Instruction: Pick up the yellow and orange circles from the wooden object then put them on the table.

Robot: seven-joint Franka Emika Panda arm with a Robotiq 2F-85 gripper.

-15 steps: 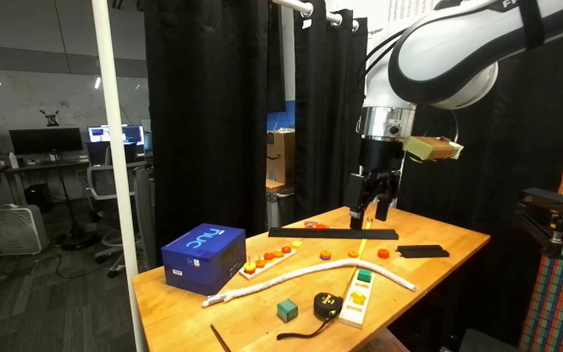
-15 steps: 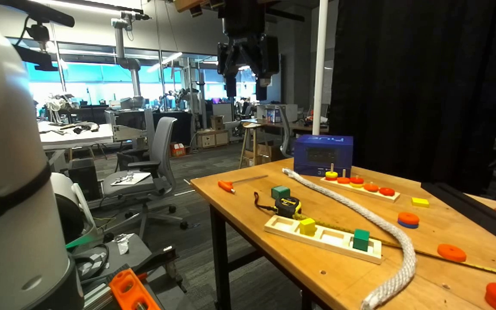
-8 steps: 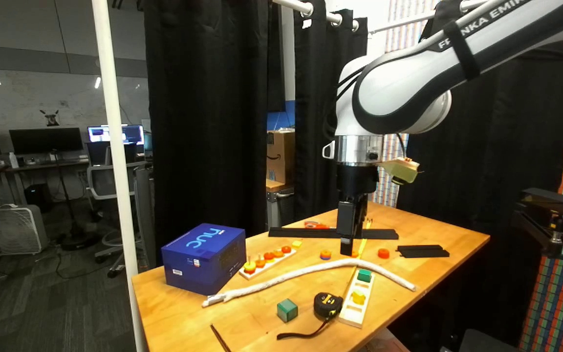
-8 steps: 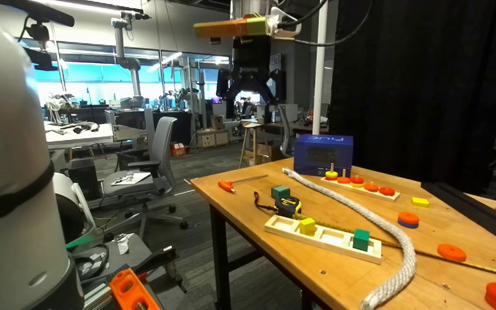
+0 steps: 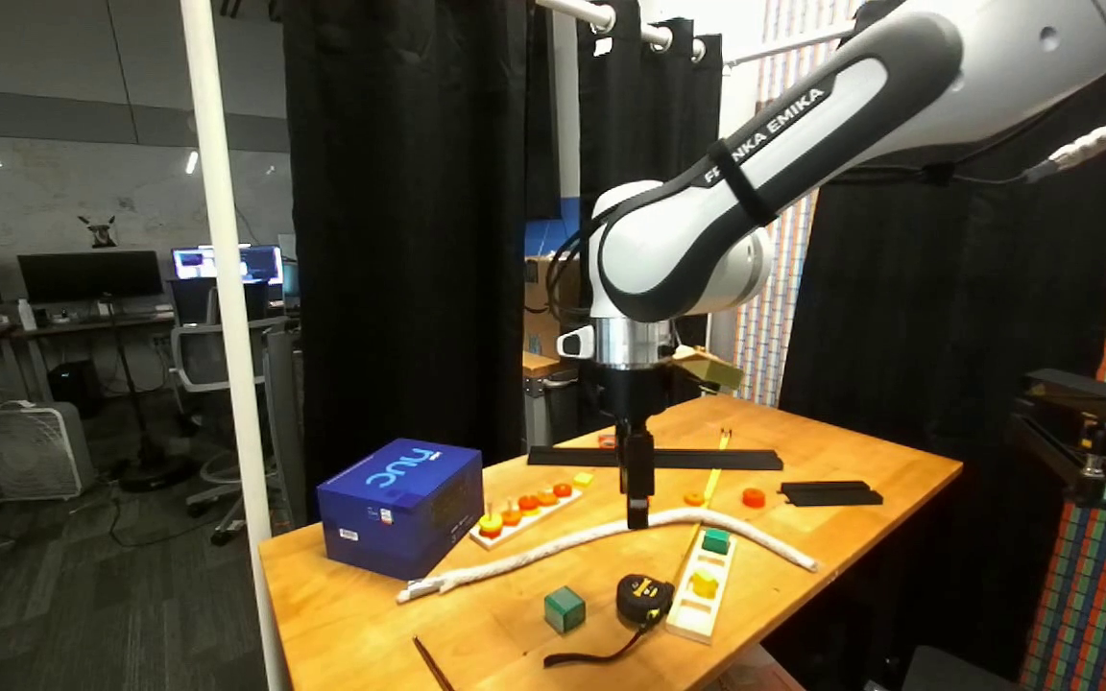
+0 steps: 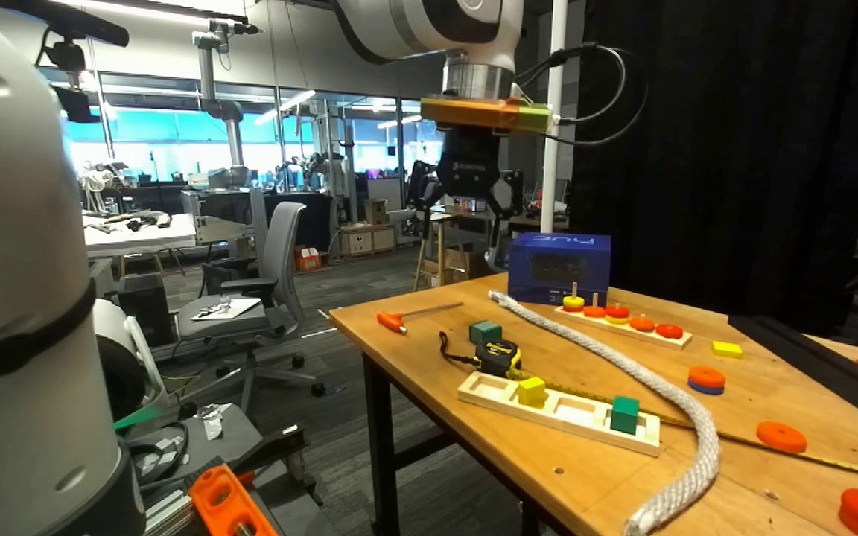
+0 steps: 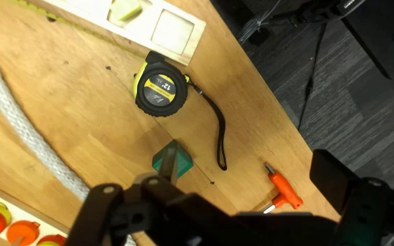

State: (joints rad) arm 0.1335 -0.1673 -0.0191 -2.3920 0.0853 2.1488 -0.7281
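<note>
The yellow and orange circles sit on pegs of a wooden strip beside the blue box. They show in both exterior views, with a yellow circle (image 6: 573,301) and an orange circle (image 6: 643,324), and at the lower left of the wrist view, where an orange circle (image 7: 22,232) is partly cut off. The wooden strip (image 6: 678,343) lies on the tan table (image 5: 371,619). My gripper (image 6: 460,240) is open and empty, in the air above the table. It also shows in an exterior view (image 5: 637,513) and in the wrist view (image 7: 250,171), apart from the circles.
A blue box (image 6: 559,268) stands behind the strip. A white rope (image 6: 645,372), a tape measure (image 6: 498,357), a green cube (image 6: 485,332), an orange hex key (image 7: 284,191) and a wooden tray (image 6: 570,417) with blocks lie around. Loose discs (image 6: 780,437) and black bars (image 5: 831,493) lie farther off.
My gripper has moved down and, in an exterior view, left toward the blue box and turned. It stays open. The objects on the table have not moved.
</note>
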